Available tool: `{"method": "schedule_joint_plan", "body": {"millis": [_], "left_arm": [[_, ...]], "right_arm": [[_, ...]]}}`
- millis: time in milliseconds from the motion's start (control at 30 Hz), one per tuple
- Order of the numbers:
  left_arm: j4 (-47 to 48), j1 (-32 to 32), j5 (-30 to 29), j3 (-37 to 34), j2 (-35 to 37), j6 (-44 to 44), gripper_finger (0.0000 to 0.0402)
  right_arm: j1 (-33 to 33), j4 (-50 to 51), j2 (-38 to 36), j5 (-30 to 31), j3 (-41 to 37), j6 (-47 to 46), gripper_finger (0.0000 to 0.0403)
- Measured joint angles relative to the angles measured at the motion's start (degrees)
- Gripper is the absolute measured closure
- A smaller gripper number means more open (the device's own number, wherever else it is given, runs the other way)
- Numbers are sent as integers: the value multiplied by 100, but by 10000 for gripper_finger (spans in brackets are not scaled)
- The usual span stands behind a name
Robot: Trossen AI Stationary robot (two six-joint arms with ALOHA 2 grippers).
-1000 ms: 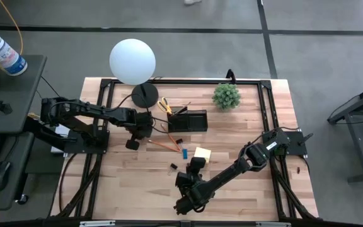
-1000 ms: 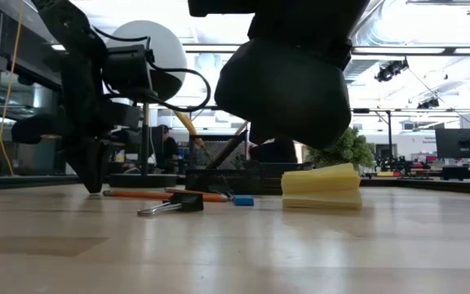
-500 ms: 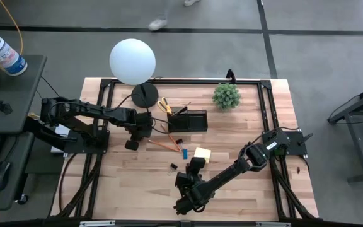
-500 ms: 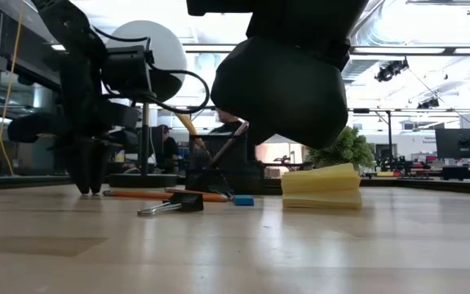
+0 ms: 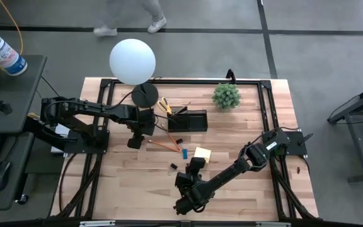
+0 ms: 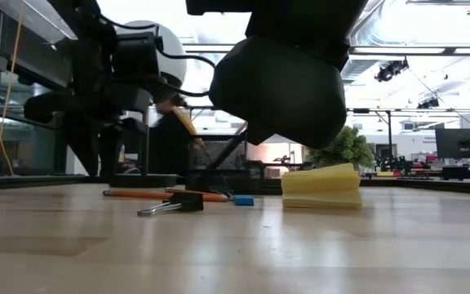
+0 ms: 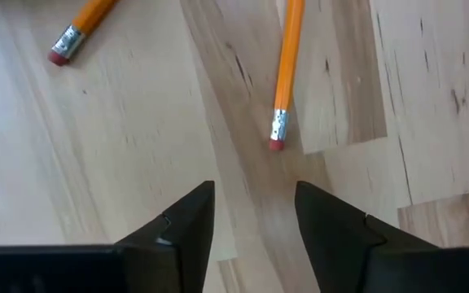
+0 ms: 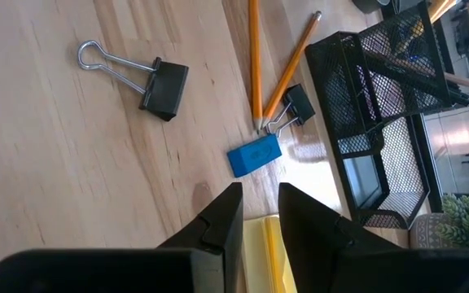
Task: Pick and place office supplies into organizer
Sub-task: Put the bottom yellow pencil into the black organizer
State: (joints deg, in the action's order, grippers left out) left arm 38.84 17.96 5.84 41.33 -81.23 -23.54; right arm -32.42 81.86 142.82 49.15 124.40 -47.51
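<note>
— Why is your left end effector (image 7: 253, 232) partly open?

— So it can straddle an orange pencil (image 7: 286, 69) lying on the bench (image 5: 244, 126) just ahead; it holds nothing.

— And the right end effector (image 8: 258, 213)?

— Narrowly parted, empty, over the sticky pad (image 8: 260, 254). The organizer (image 5: 188, 120) stands beyond.

I see a pale, smooth wooden worktop (image 8: 72, 155) with visible grain, a black wire-mesh metal organizer (image 8: 381, 122), painted orange pencils (image 7: 287, 65), and a matt yellow paper pad (image 6: 321, 186).
</note>
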Motion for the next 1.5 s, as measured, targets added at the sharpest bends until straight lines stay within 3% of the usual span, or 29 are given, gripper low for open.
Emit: {"method": "schedule_joint_plan", "body": {"millis": [267, 467, 1133, 1500], "left_arm": [[16, -351, -80, 33, -106, -20, 268], [8, -652, -540, 30, -379, -14, 268], [-218, -643, -654, 38, -705, -18, 266], [106, -649, -645, 488, -723, 17, 266]], "right_arm": [[0, -30, 0, 2, 0, 2, 325], [0, -70, 0, 8, -4, 2, 325], [0, -96, 0, 24, -4, 4, 325], [0, -141, 0, 24, -4, 4, 325]]}}
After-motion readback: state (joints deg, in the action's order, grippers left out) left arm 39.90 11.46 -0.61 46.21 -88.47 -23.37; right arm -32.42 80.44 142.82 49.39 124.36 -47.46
